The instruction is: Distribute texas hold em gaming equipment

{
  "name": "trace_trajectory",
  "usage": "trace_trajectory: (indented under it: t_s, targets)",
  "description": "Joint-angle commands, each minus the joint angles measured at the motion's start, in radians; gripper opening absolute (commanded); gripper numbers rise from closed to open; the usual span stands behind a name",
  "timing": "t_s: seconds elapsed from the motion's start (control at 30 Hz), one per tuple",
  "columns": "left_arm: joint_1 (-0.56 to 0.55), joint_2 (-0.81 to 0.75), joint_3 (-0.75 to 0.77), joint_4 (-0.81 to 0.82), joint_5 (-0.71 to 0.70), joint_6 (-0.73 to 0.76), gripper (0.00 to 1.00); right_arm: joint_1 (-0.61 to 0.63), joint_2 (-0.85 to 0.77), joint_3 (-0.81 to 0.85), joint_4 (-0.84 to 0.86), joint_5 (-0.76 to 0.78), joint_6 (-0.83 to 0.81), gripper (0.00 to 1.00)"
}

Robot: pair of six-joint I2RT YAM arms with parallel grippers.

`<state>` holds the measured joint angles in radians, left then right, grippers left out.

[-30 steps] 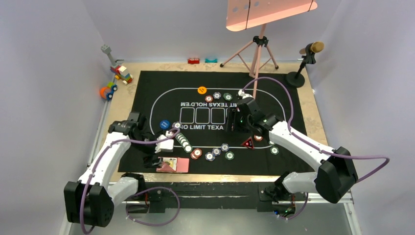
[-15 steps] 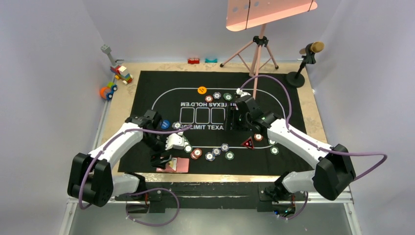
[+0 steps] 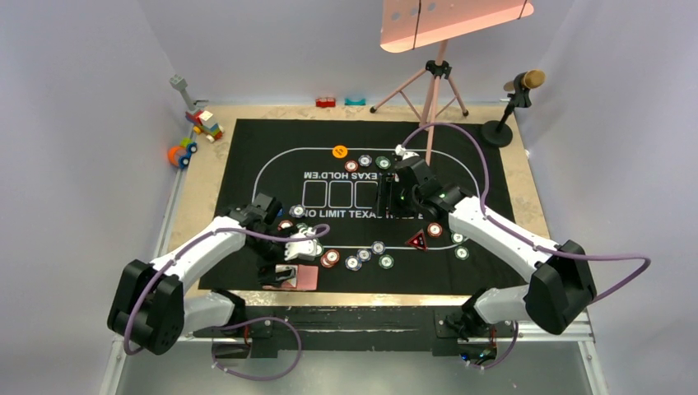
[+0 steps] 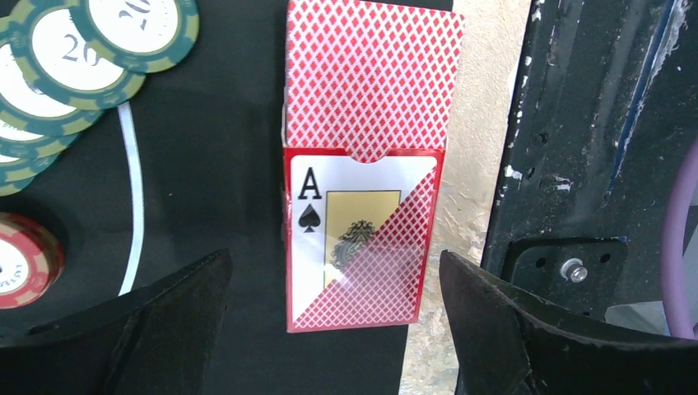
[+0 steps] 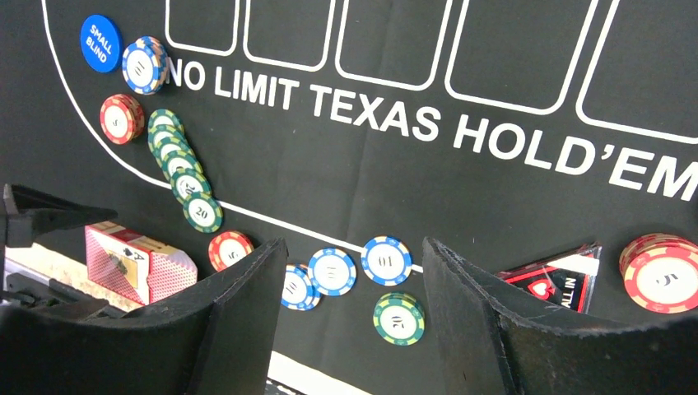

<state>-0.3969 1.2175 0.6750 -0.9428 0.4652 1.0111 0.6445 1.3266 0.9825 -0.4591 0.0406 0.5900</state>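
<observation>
The pack of cards (image 4: 362, 206) lies flat at the near edge of the black mat (image 3: 247, 148), its near side hanging over onto the tan tabletop (image 3: 206, 164). It is red with a fine white diamond pattern, and its lower half shows an ace of spades. The left claw (image 4: 333, 263) is over it with its fingers spread wide, one on each side of the pack, neither touching it.

Just behind the pack a row of green chips (image 5: 177, 160) marked 20 lies fanned and overlapping, with a red chip (image 5: 122, 118) beside its far end. Past that are a blue-and-white chip (image 5: 144, 64) and the blue button (image 5: 100, 43) reading SMALL BLIND.

The right claw (image 5: 354, 247) is above the middle of the mat, fingers apart and holding nothing. Below it lie blue-striped chips (image 5: 387, 261) and a green one (image 5: 399, 318). To the right are the red-edged triangular marker (image 5: 560, 276) and a short stack of red chips (image 5: 663, 271) marked 5.
</observation>
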Motion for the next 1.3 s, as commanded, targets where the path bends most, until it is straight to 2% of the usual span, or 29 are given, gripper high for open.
trace_trajectory:
  t_s: [0.0, 0.33, 0.63, 0.7, 0.93, 1.13, 1.27]
  targets:
    - [-0.063, -0.019, -0.022, 0.04, -0.063, -0.047, 1.0, 0.004, 0.0, 0.048, -0.007, -0.007, -0.013, 0.65]
    - [-0.19, 0.046, -0.05, 0.111, -0.211, -0.148, 1.0, 0.003, -0.022, 0.029, -0.01, -0.002, -0.009, 0.65]
    - [-0.262, 0.088, -0.026, 0.105, -0.276, -0.202, 0.98, 0.003, -0.035, 0.019, -0.006, 0.01, -0.007, 0.65]
    - [-0.279, 0.093, -0.024, 0.102, -0.286, -0.211, 0.95, 0.003, -0.033, 0.019, -0.005, 0.01, -0.006, 0.65]
    - [-0.344, 0.135, 0.003, 0.086, -0.29, -0.25, 0.69, -0.006, -0.043, 0.022, -0.013, 0.008, 0.001, 0.65]
    - [-0.383, 0.135, -0.002, 0.106, -0.302, -0.277, 0.59, -0.014, -0.061, 0.02, -0.021, 0.008, 0.004, 0.65]
    - [-0.383, 0.127, 0.029, 0.064, -0.281, -0.291, 0.46, -0.019, -0.07, 0.022, -0.027, 0.005, 0.001, 0.65]
